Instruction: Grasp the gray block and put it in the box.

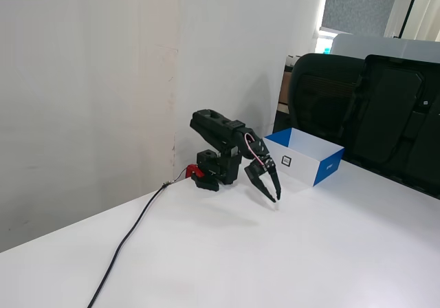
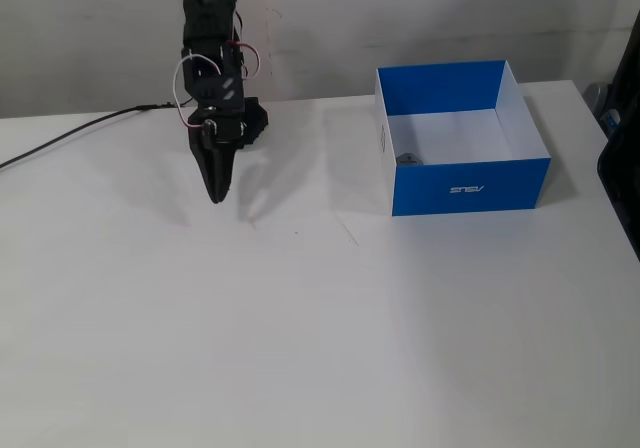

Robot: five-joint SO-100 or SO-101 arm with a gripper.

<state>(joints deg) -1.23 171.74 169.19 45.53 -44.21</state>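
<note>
The box (image 2: 465, 184) stands at the right of a fixed view, blue outside and white inside. The gray block (image 2: 406, 157) lies inside it, close to its left wall. In the other fixed view the box (image 1: 323, 169) shows a white side with a black square label, and its wall hides the block. My gripper (image 2: 215, 195) is well left of the box, pointing down with its tip close above the table. Its fingers are together and hold nothing. From the side, the gripper (image 1: 275, 199) hangs in front of the folded arm.
The arm's base (image 1: 214, 170) with a red clamp sits by the wall. A black cable (image 1: 127, 240) runs from it across the white table (image 2: 320, 348). Black chairs (image 1: 371, 115) stand behind the box.
</note>
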